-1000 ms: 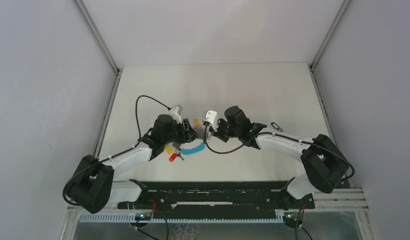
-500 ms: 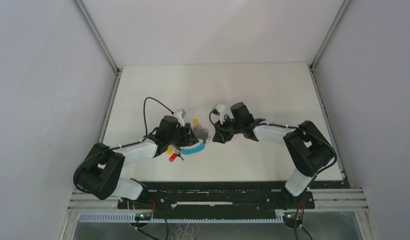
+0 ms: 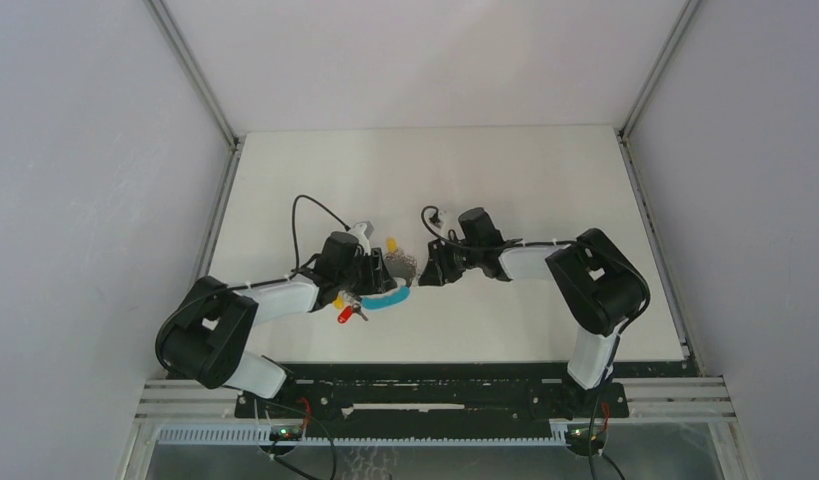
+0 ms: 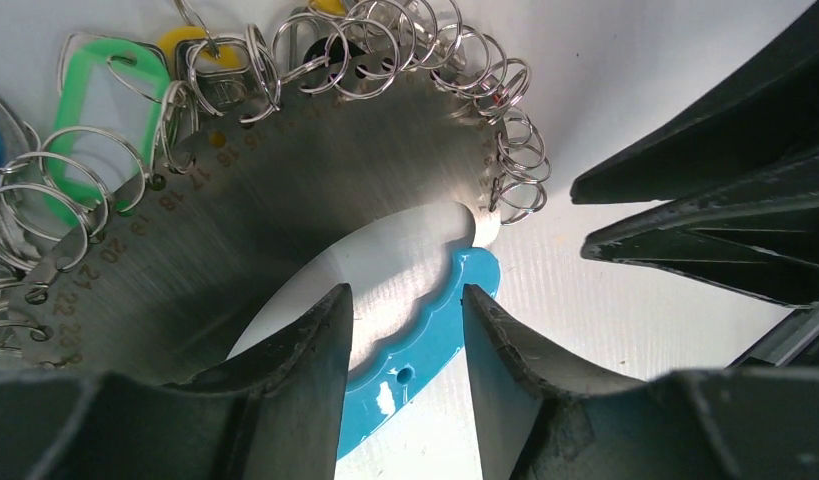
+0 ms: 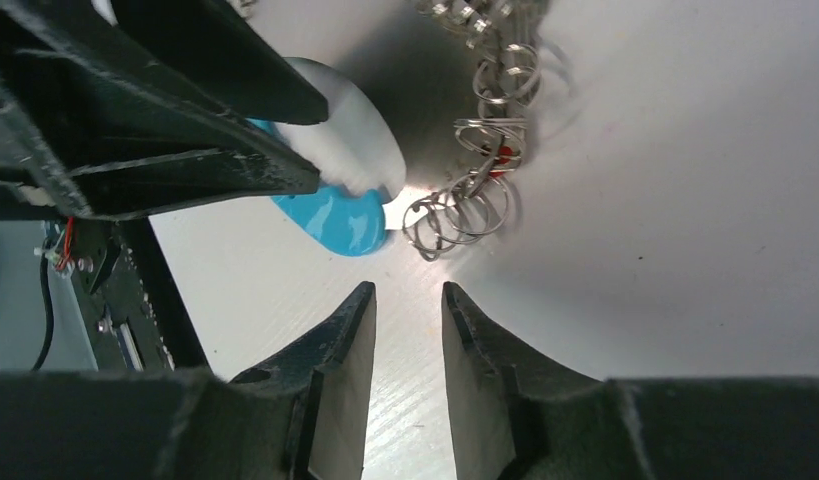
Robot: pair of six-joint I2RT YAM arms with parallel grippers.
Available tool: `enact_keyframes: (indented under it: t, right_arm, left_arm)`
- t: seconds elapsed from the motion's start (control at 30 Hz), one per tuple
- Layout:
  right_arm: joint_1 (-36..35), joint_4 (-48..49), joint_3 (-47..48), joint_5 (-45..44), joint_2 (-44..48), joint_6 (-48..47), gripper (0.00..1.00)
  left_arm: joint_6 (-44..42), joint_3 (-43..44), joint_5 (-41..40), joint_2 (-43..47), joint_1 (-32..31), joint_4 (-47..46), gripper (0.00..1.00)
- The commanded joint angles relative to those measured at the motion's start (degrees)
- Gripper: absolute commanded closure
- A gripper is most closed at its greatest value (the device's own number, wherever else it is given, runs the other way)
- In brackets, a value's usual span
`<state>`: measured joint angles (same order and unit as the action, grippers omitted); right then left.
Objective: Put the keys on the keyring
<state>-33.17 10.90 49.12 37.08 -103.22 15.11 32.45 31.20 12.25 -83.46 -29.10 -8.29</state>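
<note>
The keyring (image 3: 405, 267) lies flat on the white bench (image 3: 545, 180). Both arms reach in to it: the left tool (image 3: 382, 284) is over its near-left part and the right tool (image 3: 423, 277) is just beside its right edge.

From the left wrist, the keyring shows as a brushed grey band (image 4: 315, 170) with stamped numbers beside small holes. Silvery split rings (image 4: 425, 50) crowd its outer edge, and a turquoise segment (image 4: 425, 340) closes the loop. The left tool (image 4: 405, 295) straddles that segment. One finger (image 4: 505, 350) lies against the segment's outer side. The other stands inside the loop, with a sliver of bench showing between it and the turquoise. Whether the tool truly clamps the segment I cannot tell.

The right tool (image 5: 406, 292) is empty. Its fingers (image 5: 335, 350) stand a narrow gap apart with bare bench between them. Its tips point at the spot where the turquoise end meets the band, just short of the nearest split rings and not touching them.

Of the keys (image 3: 345, 314), a green tag (image 4: 100, 110) and a yellow tag (image 4: 190, 45) hang from split rings on the keyring's edge. From above, a yellow head (image 3: 391, 244) lies at the keyring's far edge. Another yellow one and a red one lie just beside its near-left edge. That view does not show whether these are attached.
</note>
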Motion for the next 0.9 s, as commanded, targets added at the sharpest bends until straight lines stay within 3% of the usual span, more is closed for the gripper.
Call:
enact_keyframes:
  t: [0.0,0.43,0.87]
  right_arm:
    - [-0.49,3.83,1.68,-2.87,-1.54,5.27,0.7]
    - [-2.96,7.64,2.91,-5.38,-4.29,7.95,0.72]
    - [-4.8,7.09,3.43,-7.89,-3.82,4.09,0.8]
  left_arm:
    - [0.34,2.69,0.58,-0.32,0.1,-0.49,0.51]
    - [0.85,2.46,1.5,-1.16,0.01,-1.17,0.52]
    - [1.72,2.12,2.19,-1.42,-0.43,-2.78,0.53]
